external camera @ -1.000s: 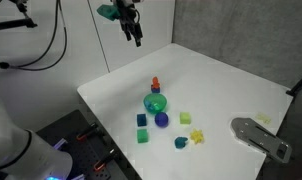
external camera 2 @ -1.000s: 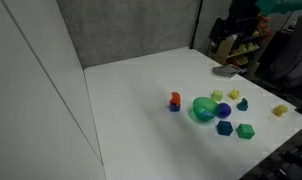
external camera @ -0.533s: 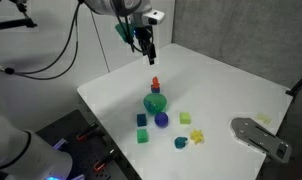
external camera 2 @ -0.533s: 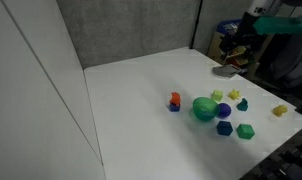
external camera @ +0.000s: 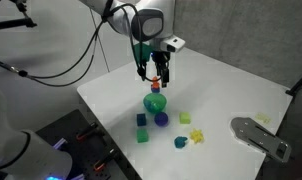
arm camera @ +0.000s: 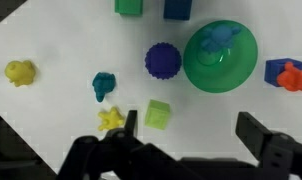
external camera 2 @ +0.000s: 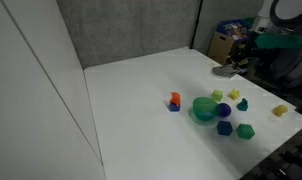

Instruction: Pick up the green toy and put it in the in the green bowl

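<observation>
The green toy (arm camera: pixel 104 85) is a small dark teal lumpy piece lying on the white table, left of the purple ball (arm camera: pixel 162 60). It also shows in both exterior views (external camera: pixel 179 142) (external camera 2: pixel 241 104). The green bowl (arm camera: pixel 223 70) stands upright right of the ball, with a bluish-teal shape inside it, and shows in both exterior views (external camera: pixel 155 104) (external camera 2: pixel 203 108). My gripper (arm camera: pixel 176 150) is open and empty, high above the toys. In an exterior view it (external camera: pixel 157 72) hangs over the bowl's far side. The toy lies clear of the fingers.
Around the bowl lie a lime block (arm camera: pixel 157 115), a yellow star toy (arm camera: pixel 111 119), a yellow toy (arm camera: pixel 19 71), a green cube (arm camera: pixel 129 5), a blue cube (arm camera: pixel 177 8) and a red-and-blue piece (arm camera: pixel 288 75). A grey object (external camera: pixel 261 136) lies near the table's corner.
The arm has swung from beyond the table's far edge in over the table and come lower, now hanging above the bowl and toys. No toy has moved.
</observation>
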Motion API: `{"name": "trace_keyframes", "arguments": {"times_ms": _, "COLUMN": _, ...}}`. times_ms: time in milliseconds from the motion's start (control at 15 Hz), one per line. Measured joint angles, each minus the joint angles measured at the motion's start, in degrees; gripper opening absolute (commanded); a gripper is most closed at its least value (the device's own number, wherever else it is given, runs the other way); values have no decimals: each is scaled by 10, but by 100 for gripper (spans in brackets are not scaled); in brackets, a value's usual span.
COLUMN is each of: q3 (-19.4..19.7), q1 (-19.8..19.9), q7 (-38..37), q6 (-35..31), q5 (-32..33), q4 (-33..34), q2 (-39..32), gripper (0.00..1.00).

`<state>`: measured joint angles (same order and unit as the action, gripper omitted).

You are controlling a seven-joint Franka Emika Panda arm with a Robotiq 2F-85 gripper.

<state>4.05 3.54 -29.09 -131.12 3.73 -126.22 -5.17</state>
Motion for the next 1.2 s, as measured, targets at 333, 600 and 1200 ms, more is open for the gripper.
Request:
{"name": "trace_keyframes", "arguments": {"times_ms": 333, "q3": 33, "q1": 13, "q7": 0, "q6": 1, "q5": -1, "q4": 21, "q2": -44, "gripper": 100}}
{"name": "trace_keyframes", "arguments": {"times_ms": 600, "q3": 34, "q1": 12, "q7": 0, "q6": 1, "q5": -1, "q4": 27, "q2": -50, "gripper": 100}}
{"name": "trace_keyframes", "arguments": {"times_ms": 1200, "q3": 65, "q1": 37, "q7": 15, "q6": -16, "q5": -12, "q4": 30, "q2": -69, "gripper": 100}}
